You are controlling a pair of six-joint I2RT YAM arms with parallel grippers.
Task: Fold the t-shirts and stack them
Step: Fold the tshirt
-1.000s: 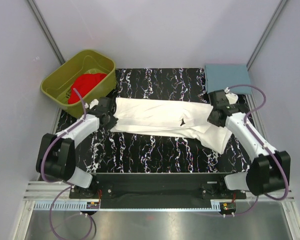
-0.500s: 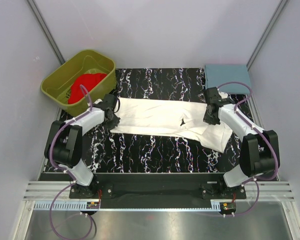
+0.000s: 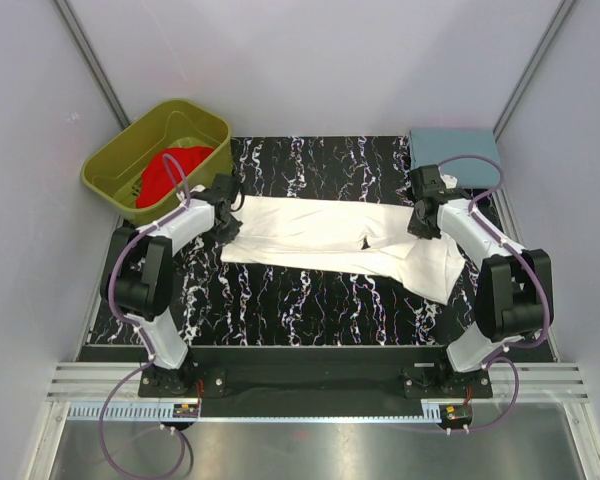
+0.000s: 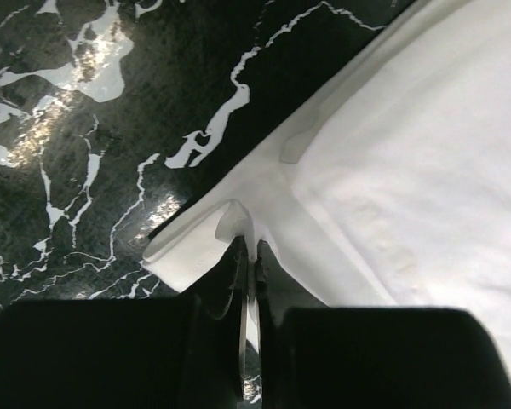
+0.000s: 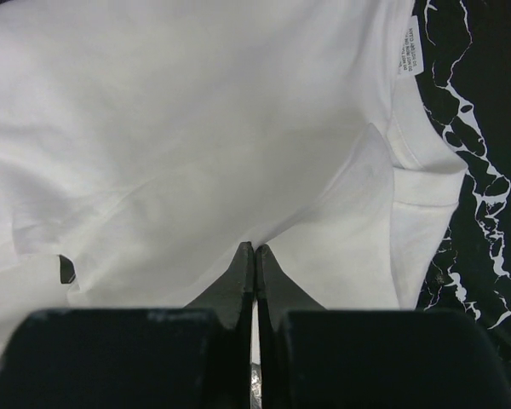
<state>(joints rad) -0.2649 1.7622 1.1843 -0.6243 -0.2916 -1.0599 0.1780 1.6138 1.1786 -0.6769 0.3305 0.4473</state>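
Both arms extended from their bases at the near edge. Left arm (image 3: 170, 232): elbow out toward the left side, forearm angled inward and away. Left gripper (image 3: 228, 206) low, jaws pressed together; fingers (image 4: 236, 281) show only a sliver between them. Right arm (image 3: 477, 232) mirrors it, elbow out to the right. Right gripper (image 3: 421, 222) also low, fingers (image 5: 238, 274) closed tip to tip.

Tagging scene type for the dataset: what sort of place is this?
Probably a lab robot cell, not a home: bare grey walls with metal corner posts, a black marbled table, and staged laundry: a white t-shirt laid out, a red t-shirt in an olive-green tub.
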